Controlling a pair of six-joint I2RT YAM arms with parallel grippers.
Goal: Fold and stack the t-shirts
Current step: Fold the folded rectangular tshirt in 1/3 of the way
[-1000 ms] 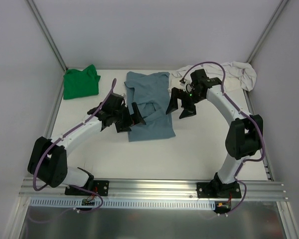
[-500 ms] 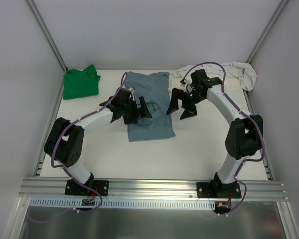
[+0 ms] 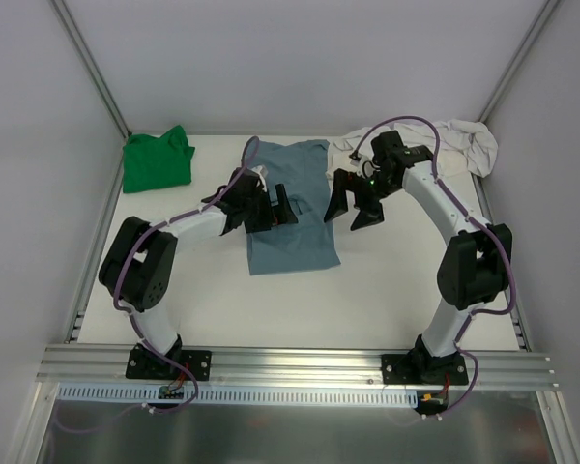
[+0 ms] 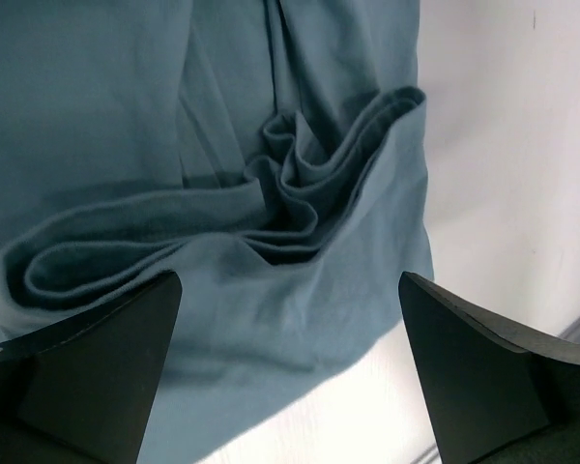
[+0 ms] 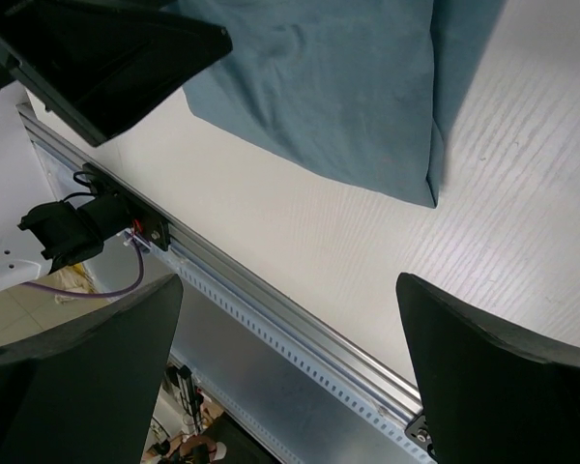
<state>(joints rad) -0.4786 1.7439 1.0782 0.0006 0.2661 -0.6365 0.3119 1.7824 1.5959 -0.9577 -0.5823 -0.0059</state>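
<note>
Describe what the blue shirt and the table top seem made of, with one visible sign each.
Blue shirt: soft knit fabric, probably cotton, matte; it bunches into limp, rounded folds. Table top: hard white board, perhaps laminate or painted wood, matte; faint straight grain lines run across it.

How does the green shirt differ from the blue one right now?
The green shirt sits as a compact folded bundle at the far-left corner of the table, untouched. The blue shirt lies mid-table, larger, only partly folded with bunched cloth, beneath the open left gripper. Both are plain and rest on the table.
</note>
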